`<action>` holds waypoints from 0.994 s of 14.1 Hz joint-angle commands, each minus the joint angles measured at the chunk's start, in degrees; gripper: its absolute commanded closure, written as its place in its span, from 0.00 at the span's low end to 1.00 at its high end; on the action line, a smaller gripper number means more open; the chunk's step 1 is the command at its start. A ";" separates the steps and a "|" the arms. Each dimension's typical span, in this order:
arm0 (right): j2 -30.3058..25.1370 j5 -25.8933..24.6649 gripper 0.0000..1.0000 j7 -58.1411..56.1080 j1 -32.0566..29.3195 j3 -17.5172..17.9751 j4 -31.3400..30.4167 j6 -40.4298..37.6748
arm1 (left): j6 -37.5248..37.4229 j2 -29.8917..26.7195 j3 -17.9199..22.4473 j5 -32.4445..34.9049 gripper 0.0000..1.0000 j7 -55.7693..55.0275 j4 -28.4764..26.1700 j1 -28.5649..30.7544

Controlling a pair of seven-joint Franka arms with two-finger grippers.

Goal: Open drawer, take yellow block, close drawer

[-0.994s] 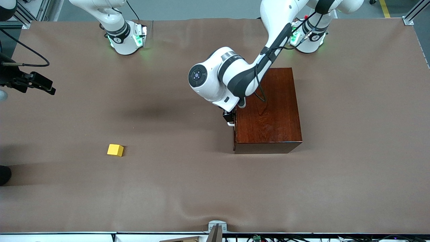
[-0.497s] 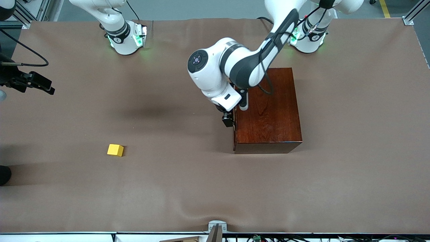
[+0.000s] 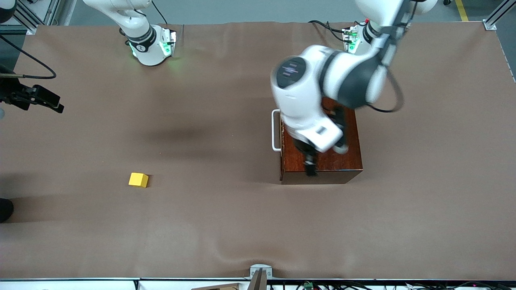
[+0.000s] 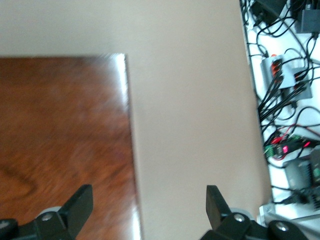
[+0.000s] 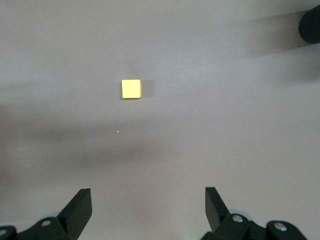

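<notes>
The dark reddish-brown wooden box (image 3: 346,161) stands mid-table, its drawer pushed in flush. The drawer's white bar handle (image 3: 275,131) is bare on the side facing the right arm's end. My left gripper (image 3: 311,168) hangs open over the box's top, by the edge nearest the front camera. In the left wrist view the left gripper (image 4: 149,200) straddles the edge of the box top (image 4: 60,140), holding nothing. The yellow block (image 3: 138,179) lies on the open table toward the right arm's end. My right gripper (image 5: 148,200) is open and high above the table, with the yellow block (image 5: 131,89) ahead of it.
Brown cloth (image 3: 225,225) covers the whole table. A black hand with a cable (image 3: 38,98) juts in at the right arm's end of the table. A dark round object (image 3: 5,209) sits at that same edge. Cables and electronics (image 4: 285,100) lie off the table's edge.
The left arm has left the drawer handle, risen and swung over the box top, uncovering the handle. The drawer stays closed. The block has not moved.
</notes>
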 commanded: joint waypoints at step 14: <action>-0.31 -0.24 0.00 -2.44 -0.64 1.10 0.47 0.11 | 2.23 -21.61 -1.01 -21.37 0.00 50.81 -22.55 27.32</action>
